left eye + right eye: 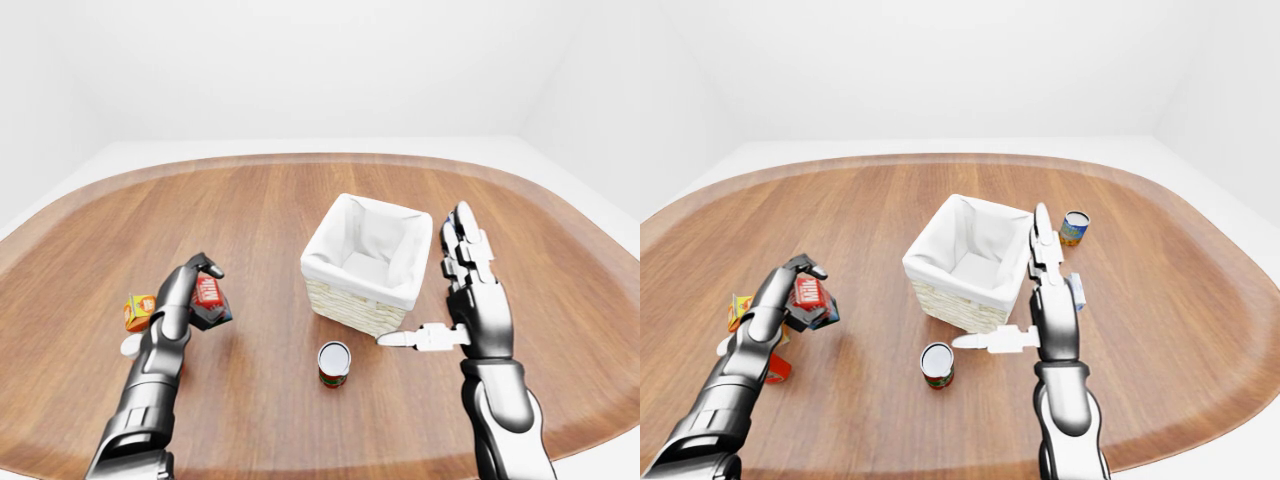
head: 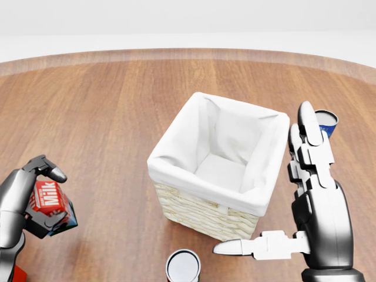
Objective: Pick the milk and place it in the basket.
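The milk (image 2: 50, 205) is a small red carton, held in the left hand (image 2: 26, 202) at the lower left of the head view, tilted, with its label facing the camera. The dark fingers (image 2: 50, 172) curl around it — one over the top, the others under. It looks lifted clear of the table (image 1: 260, 200), though the contact below is not sure.

So the pick seems done, and I judge the carry is the step in hand. The next move calls for bringing the carton to the right and above the rim of the basket (image 2: 202, 176) before the fingers let go.

The basket, with its white cloth lining, stands near the middle and appears empty. Between carton and basket the wood is bare. A can (image 1: 334, 362) stands just below the basket, off the straight path. The right hand (image 1: 468, 300) stands beside the basket's right wall, fingers straight and together, thumb pointing left — holding nothing. An orange box (image 1: 138, 311) lies left of the left hand.
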Motion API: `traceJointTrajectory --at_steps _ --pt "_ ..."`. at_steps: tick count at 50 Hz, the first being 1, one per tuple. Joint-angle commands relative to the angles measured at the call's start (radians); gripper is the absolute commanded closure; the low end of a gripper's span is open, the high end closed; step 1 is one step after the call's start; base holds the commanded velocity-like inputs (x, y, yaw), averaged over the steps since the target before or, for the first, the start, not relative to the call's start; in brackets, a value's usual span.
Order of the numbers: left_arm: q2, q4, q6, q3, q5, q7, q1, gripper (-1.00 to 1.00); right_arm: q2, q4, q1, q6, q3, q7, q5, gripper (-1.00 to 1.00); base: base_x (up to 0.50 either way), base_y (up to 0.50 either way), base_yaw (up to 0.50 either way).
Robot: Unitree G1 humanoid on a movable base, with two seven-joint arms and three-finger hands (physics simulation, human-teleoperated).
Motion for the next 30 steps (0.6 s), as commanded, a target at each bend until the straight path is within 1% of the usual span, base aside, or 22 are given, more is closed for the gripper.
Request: traceJointTrajectory --at_steps 1,7,13,18,23,25,26,30 --pt "0.003 -0.181 0.0 0.03 0.008 -0.024 0.01 1.0 -0.001 0.0 0.001 0.0 0.007 -0.002 -0.006 -1.0 0.0 0.0 0.0" --pt "0.005 -0.169 0.0 0.028 0.026 -0.025 -0.021 1.0 -0.001 -0.003 0.002 0.0 0.003 -0.002 -0.005 -1.0 0.0 0.0 0.0" --pt "-0.001 -0.229 0.0 0.033 0.026 -0.048 -0.006 1.0 -0.001 -0.002 0.002 0.0 0.005 -0.003 -0.009 -1.0 0.0 0.0 0.0" --pt "0.008 -0.244 0.0 0.039 0.029 -0.061 -0.029 1.0 0.0 -0.004 -0.001 0.0 0.007 -0.003 -0.01 -1.0 0.0 0.0 0.0" --pt "0.008 -0.313 0.0 0.044 0.037 -0.089 -0.026 1.0 -0.001 -0.006 -0.001 0.0 0.005 -0.004 -0.009 -1.0 0.0 0.0 0.0" --pt "0.011 -0.323 0.009 0.048 0.037 -0.096 -0.034 1.0 0.0 -0.005 -0.001 0.0 0.005 -0.004 -0.009 -1.0 0.0 0.0 0.0" --pt "0.014 -0.335 0.019 0.05 0.039 -0.103 -0.041 1.0 -0.001 -0.005 -0.001 0.0 0.006 -0.003 -0.01 -1.0 0.0 0.0 0.0" --pt "0.017 -0.352 0.03 0.049 0.051 -0.108 -0.048 1.0 -0.001 -0.004 -0.001 0.0 0.004 -0.003 -0.009 -1.0 0.0 0.0 0.0"
